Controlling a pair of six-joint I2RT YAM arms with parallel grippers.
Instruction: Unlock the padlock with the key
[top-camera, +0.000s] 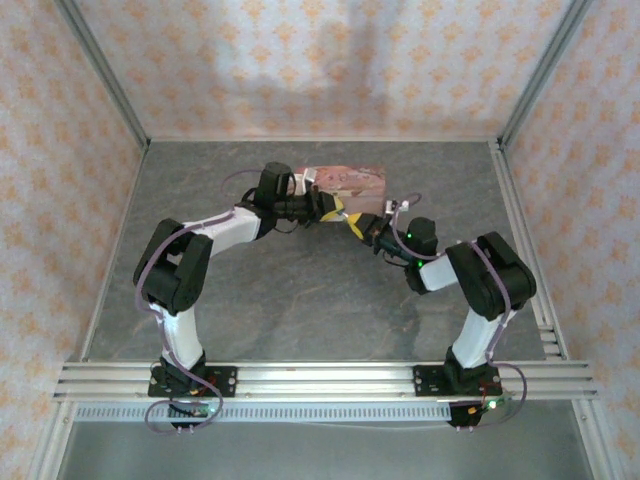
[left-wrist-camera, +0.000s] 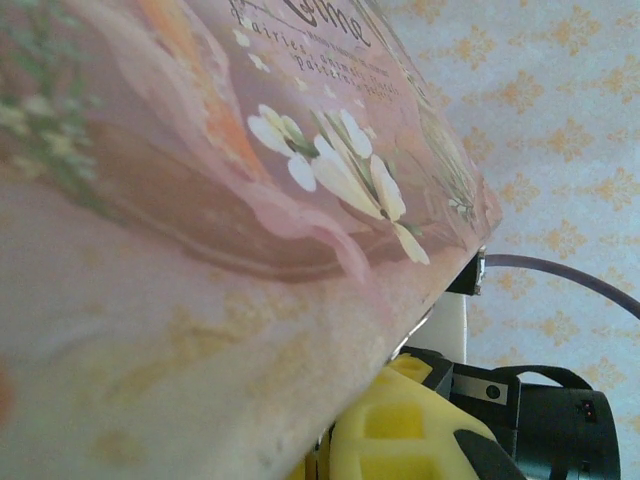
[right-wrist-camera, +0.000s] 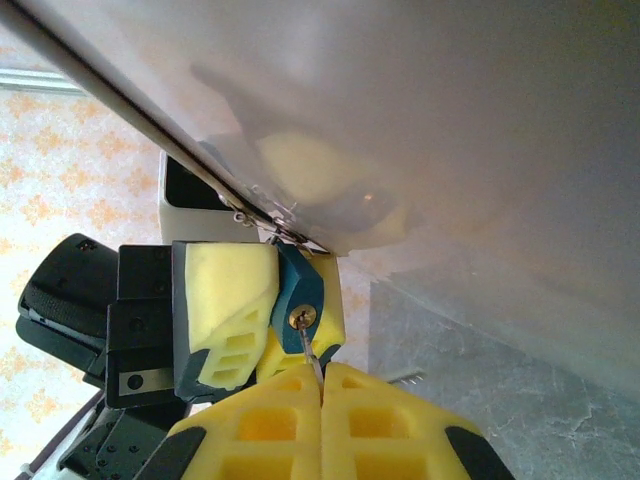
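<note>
Grey stone-patterned table (top-camera: 300, 310), with walls of pale orange-motif paper on three sides. The pink floral box (top-camera: 348, 181) lies flat at the far middle of the table, long side running left to right. Close up from the left wrist, its printed lid (left-wrist-camera: 200, 200) shows white blossoms and dark script. From the right wrist, a plain whitish face of the box (right-wrist-camera: 420, 110) takes up the upper part of the view. The left arm (top-camera: 225, 228) comes in from the left and the right arm (top-camera: 480, 275) from the right, and both meet at the box's near edge, right of centre. The left gripper (top-camera: 333, 208) has its yellow pads pressed onto the padlock (right-wrist-camera: 298, 288), one on each side. The padlock is blue-bodied, held just below the box's edge with its keyhole end facing the right wrist camera; its top touches small silvery metalwork on that edge. The right gripper (right-wrist-camera: 321, 395) sits just near of the left one, pads pressed together and pinching the key (right-wrist-camera: 311, 350). The thin pale blade slants up from between the pads, its tip at the brass keyhole.
</note>
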